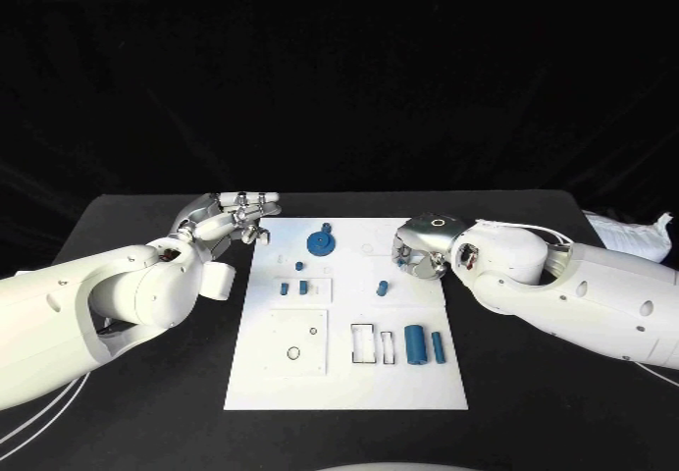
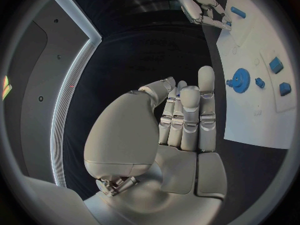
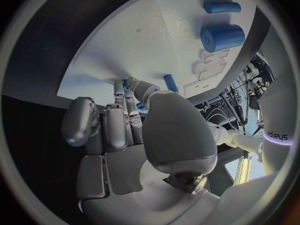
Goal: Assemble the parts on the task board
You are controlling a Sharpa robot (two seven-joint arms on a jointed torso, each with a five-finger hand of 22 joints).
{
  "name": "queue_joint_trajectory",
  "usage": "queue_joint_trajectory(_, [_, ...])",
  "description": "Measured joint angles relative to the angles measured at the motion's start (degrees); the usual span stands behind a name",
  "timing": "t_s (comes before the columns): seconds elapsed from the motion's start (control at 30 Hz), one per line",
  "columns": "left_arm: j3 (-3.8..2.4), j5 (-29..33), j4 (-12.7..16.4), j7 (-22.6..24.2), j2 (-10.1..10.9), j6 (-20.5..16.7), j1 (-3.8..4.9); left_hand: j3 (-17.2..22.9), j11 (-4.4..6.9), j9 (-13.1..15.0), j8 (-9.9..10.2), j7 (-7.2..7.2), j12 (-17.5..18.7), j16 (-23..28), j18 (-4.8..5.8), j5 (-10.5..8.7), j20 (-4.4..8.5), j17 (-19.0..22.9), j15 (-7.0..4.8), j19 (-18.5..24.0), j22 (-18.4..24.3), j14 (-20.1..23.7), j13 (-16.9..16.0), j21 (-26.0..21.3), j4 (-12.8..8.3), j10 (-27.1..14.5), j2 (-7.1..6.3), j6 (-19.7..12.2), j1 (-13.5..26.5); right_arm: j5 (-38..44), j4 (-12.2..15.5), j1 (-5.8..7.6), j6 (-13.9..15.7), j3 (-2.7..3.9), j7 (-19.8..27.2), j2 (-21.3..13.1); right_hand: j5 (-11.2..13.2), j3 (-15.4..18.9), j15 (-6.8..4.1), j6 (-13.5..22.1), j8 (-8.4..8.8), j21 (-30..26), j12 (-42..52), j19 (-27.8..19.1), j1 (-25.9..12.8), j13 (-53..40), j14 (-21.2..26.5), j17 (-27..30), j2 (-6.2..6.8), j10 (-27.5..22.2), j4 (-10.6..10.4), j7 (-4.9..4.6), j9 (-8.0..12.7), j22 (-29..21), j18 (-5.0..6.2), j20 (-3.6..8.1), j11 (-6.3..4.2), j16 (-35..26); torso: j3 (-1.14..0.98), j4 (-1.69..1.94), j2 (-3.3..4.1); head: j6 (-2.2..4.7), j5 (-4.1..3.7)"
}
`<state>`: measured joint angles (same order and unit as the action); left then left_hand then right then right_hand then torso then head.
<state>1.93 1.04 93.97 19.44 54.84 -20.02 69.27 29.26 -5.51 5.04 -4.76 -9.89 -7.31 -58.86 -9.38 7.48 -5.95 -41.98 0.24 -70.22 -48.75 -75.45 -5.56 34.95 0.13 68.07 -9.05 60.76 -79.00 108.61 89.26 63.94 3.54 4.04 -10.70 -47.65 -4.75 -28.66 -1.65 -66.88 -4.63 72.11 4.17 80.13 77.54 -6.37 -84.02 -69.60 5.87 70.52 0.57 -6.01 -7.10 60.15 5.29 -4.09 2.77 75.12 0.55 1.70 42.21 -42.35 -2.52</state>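
Black table [image 1: 141, 412] carries the white board [image 1: 346, 378]; small blue parts [image 1: 416, 344] on it look light, stiff, slick, best pinched across their sides. Left hand [image 1: 237, 218] hovers empty, fingers apart; right hand's [image 1: 425, 247] grip I cannot tell.

My right hand [image 1: 425, 245] covers part of the far right edge of the white board [image 1: 346, 383], and whether my fingers [image 3: 119, 92] pinch anything there I cannot tell. The small blue pieces [image 1: 301, 288] on the board are plain to make out.
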Motion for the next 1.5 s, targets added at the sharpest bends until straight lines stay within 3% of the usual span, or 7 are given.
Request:
queue_joint_trajectory(0.27, [0.01, -0.1, 0.0, -0.2, 0.0, 0.0, 0.00, 0.0, 0.00, -0.1, 0.0, 0.00, 0.0, 0.0, 0.00, 0.00, 0.00, 0.0, 0.19, 0.0, 0.1, 0.2, 0.0, 0.0, 0.0, 0.0, 0.00, 0.0, 0.0, 0.5, 0.1, -0.20, 0.9, -0.12, -0.3, 0.1, 0.2, -1.1, 0.00, -1.0, -0.27, 0.2, 0.4, 0.2, 1.0, 0.0, 0.0, -0.3, -1.03, 1.2, 1.6, 0.03, -0.6, 0.5, 0.00, 0.20, 0.45, 0.3, 0.00, 0.02, 0.00, -0.08, 0.06])
queue_joint_trajectory(0.8, [0.02, -0.2, 0.0, -0.4, 0.0, 0.2, -0.01, 0.0, -0.20, -0.2, 0.0, -0.20, -0.2, 1.2, 0.01, 0.00, -0.13, 1.3, 0.34, 0.1, 0.2, 0.9, 0.0, -0.3, 0.0, -0.6, 0.00, -0.2, 0.0, 1.3, 1.9, -0.50, 4.9, -0.22, -1.0, -0.9, 0.1, -1.2, 0.00, -1.1, -0.45, 0.2, 0.3, 0.4, 1.3, 0.1, 0.0, -0.4, -1.25, 1.2, 1.9, 0.05, -0.6, 0.6, 0.00, 0.40, 0.46, 0.6, 0.01, -0.01, -0.03, -0.02, 0.05])
queue_joint_trajectory(0.9, [0.02, -0.2, 0.0, -0.5, 0.0, 0.4, -0.02, -0.4, -0.73, -0.5, 0.4, -0.61, -0.4, 6.7, 0.02, 0.00, -0.33, 7.4, 0.60, 2.4, 0.9, 5.4, 0.0, -2.0, -0.3, -1.3, 0.00, -0.8, 0.0, 1.3, 2.8, -0.46, 5.4, -0.07, -1.0, -1.5, 0.1, -1.2, 0.00, -1.1, -0.45, 0.2, 0.2, 0.4, 1.3, 0.2, 0.0, -0.4, -1.25, 1.2, 1.9, 0.06, -0.6, 0.6, 0.00, 0.40, 0.46, 0.6, 0.02, -0.01, -0.03, 0.01, 0.05])
queue_joint_trajectory(1.0, [0.03, -0.2, 0.0, -0.6, 0.0, 0.6, -0.02, -0.7, -0.75, -0.6, 0.4, -0.75, -0.9, 9.7, 0.03, 0.00, -0.52, 9.7, 0.81, 4.5, 1.7, 8.0, 0.1, -3.6, -0.7, -1.8, 0.00, -1.0, 0.0, 1.2, 3.8, -0.44, 5.9, 0.10, -1.0, -2.0, 0.1, -1.2, 0.00, -1.1, -0.45, 0.2, 0.2, 0.4, 1.3, 0.3, 0.0, -0.4, -1.25, 1.2, 1.9, 0.06, -0.6, 0.7, 0.00, 0.40, 0.46, 0.6, 0.01, -0.03, -0.03, 0.03, 0.12])
queue_joint_trajectory(1.27, [0.03, -0.2, -0.1, -0.7, 0.0, 0.9, -0.03, -1.1, -0.83, -0.7, 0.4, -0.81, -1.6, 11.9, 0.02, 0.00, -0.82, 11.5, 1.07, 5.7, 2.5, 9.1, 0.2, -4.7, -1.1, -2.3, 0.24, -1.0, -0.2, 0.6, 7.0, -0.45, 6.7, 0.83, -1.1, -3.1, 0.3, -1.2, 0.00, -1.0, -0.43, 0.2, 0.0, 0.6, 1.4, 0.3, 0.0, -0.5, -1.33, 1.2, 1.9, 0.06, -0.6, 0.7, 0.00, 0.18, 0.46, 0.6, -0.01, -0.07, -0.02, 0.10, 0.18])
queue_joint_trajectory(1.5, [0.03, -0.2, -0.5, -0.7, -0.1, 1.1, -0.04, -1.3, -1.04, -0.8, 0.4, -1.00, -1.6, 12.6, 0.02, 0.00, -0.82, 12.1, 1.28, 6.1, 2.7, 9.3, 0.2, -5.1, -1.3, -2.5, 0.24, -1.3, -0.2, -0.7, 12.2, -0.56, 7.8, 1.18, -1.0, -2.9, 0.4, -1.5, 0.00, -1.1, -0.20, 0.4, -0.1, 0.6, 1.4, 0.3, 0.0, -0.5, -1.32, 1.2, 2.1, 0.04, -0.7, 0.8, 0.00, 0.18, 0.46, 0.5, -0.04, -0.03, 0.01, 0.04, 0.74])
